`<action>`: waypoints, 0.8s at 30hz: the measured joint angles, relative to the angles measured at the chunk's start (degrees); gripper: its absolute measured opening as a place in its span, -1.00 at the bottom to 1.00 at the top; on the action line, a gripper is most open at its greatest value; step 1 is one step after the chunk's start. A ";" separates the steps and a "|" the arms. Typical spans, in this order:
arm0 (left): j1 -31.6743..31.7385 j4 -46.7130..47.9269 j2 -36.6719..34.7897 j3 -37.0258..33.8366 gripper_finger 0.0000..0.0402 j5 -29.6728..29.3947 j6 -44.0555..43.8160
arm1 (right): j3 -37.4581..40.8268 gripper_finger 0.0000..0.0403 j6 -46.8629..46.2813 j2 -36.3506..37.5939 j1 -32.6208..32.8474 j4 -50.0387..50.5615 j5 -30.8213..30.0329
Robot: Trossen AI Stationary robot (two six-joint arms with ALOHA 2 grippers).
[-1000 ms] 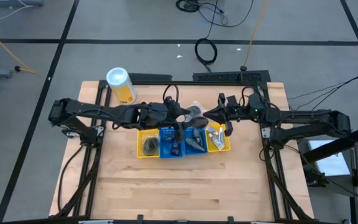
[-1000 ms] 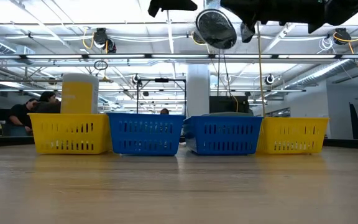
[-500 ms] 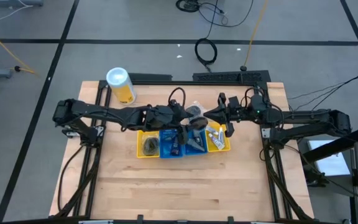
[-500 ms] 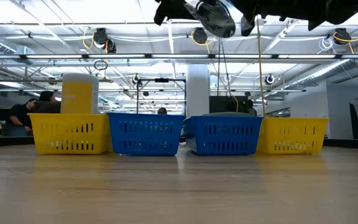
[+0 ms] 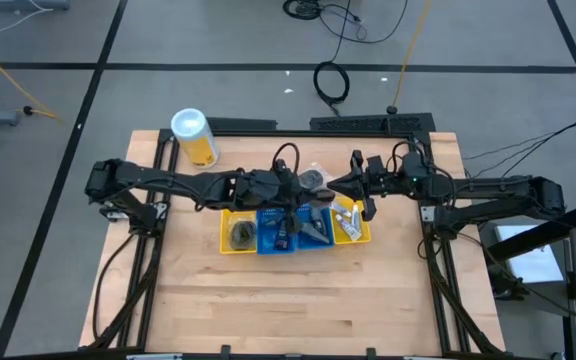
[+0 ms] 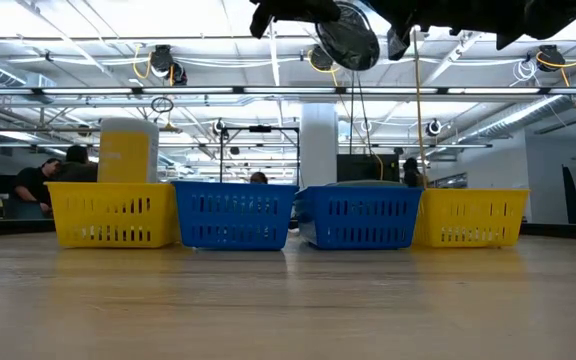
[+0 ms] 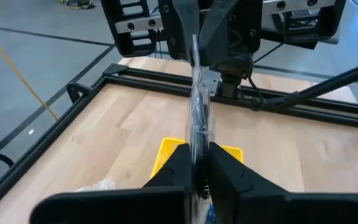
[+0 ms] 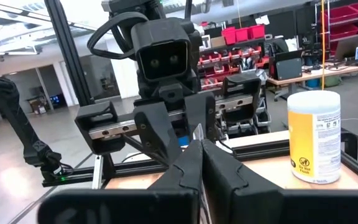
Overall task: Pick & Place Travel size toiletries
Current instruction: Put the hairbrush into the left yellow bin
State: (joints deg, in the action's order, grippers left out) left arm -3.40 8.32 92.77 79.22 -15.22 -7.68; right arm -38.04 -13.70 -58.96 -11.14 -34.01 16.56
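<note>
Both arms met above the row of four bins at the table's middle. The left gripper (image 7: 196, 163) was pinched shut on a clear packet (image 7: 199, 115) with dark contents, held edge-on and upright between its fingers. The right gripper (image 8: 201, 163) was also closed, fingertips pressed together on the thin edge of the same packet (image 8: 198, 132), facing the left arm head-on. In the low view the packet (image 6: 354, 38) hung high above the bins, over the right-hand blue one.

On the table the bins sat in a line, touching: yellow bin (image 5: 236, 233) with a dark piece inside, blue bin (image 5: 271, 236), second blue bin (image 5: 316, 232) with dark grey items, and the far yellow bin (image 5: 350, 225) holding small white tubes (image 5: 342, 213). More clear packets (image 5: 313, 177) lay on the table just behind the bins. A yellow canister (image 5: 194, 137) with a white lid stood well apart near the table's back left corner.
</note>
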 joint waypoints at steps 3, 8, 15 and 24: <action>0.00 0.56 0.00 0.00 -0.91 -0.02 -0.13 | 0.00 -1.00 0.01 0.00 0.00 0.12 0.00; -0.14 0.91 0.00 0.00 -0.95 -1.15 -0.16 | 0.00 -1.00 1.61 0.00 -0.02 0.23 1.60; -0.72 6.27 -0.14 0.00 -0.98 -2.81 -2.30 | -0.04 -0.94 1.78 0.09 -0.54 2.35 1.76; -2.65 18.09 -0.48 0.00 -0.99 -7.14 -10.66 | -0.04 -0.61 1.56 0.04 -1.62 6.49 1.64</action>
State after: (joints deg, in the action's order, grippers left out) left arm -6.05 26.41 92.29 79.22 -22.36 -18.34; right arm -38.09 -12.14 -58.92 -12.75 -27.52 18.20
